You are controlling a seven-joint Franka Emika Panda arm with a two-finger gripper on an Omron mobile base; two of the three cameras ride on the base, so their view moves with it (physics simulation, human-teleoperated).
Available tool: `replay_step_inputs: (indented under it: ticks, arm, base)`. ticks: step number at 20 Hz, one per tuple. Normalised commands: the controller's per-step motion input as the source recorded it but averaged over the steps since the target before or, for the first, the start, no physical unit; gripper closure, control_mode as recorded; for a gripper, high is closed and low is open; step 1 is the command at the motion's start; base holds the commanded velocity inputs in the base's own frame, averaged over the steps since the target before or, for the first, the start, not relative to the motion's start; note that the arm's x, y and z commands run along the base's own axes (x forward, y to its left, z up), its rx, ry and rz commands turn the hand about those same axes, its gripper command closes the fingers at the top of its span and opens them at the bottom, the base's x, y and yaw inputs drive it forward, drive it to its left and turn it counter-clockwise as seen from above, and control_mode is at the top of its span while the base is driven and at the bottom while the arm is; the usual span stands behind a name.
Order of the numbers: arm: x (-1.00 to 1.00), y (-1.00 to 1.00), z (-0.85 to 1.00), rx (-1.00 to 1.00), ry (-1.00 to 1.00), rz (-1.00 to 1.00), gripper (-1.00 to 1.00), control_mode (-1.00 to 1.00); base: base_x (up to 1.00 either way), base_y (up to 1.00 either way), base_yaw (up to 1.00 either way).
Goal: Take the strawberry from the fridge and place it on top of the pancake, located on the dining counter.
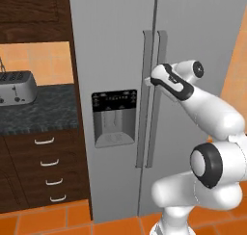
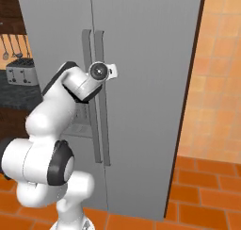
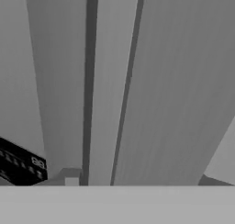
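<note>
The white arm's two-finger gripper (image 1: 148, 81) is reaching in at the pair of long vertical grey handles (image 1: 153, 65) of the tall grey two-door fridge (image 1: 116, 46), both doors of which are standing closed, so the strawberry is presumably sitting inside, out of sight. The hand is covering its own fingertips in both base views, and I cannot tell whether the jaws are spread, pressed together or pinching a handle. The door is looking heavy and stiff, a rigid slab swinging on hinges, and the smooth bar could be slipping under the pads (a grip square across it seems safest). In the left base view the black-panelled water dispenser (image 1: 114, 116) is lying at seven o'clock from the gripper, and a silver toaster (image 1: 17, 87) is resting on the dark speckled wall counter (image 1: 43, 114), well apart at nine o'clock.
</note>
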Motion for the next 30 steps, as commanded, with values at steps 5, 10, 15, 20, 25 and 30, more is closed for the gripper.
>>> replay_step_inputs:
  ticks: [5,10,15,20,25,30]
  arm:
    - [-1.00,-0.21,0.12,0.02,-0.01,-0.03,1.00,-1.00]
    - [-1.00,-0.42,0.10,0.00,0.01,-0.01,1.00,-1.00]
    - [-0.99,-0.44,0.00,0.00,0.01,0.00,1.00,-1.00]
    - [-0.23,0.01,-0.13,-0.09,0.10,0.00,-1.00,-1.00]
    - [-0.99,-0.02,0.47,-0.06,-0.04,-0.06,-1.00,-1.00]
    - [-0.86,0.25,0.58,-0.14,0.06,-0.10,-1.00,-1.00]
  base:
    - [0.00,0.00,0.00]
    - [0.00,0.00,0.00]
    - [0.00,0.00,0.00]
    - [0.00,0.00,0.00]
    - [0.00,0.00,0.00]
    - [0.00,0.00,0.00]
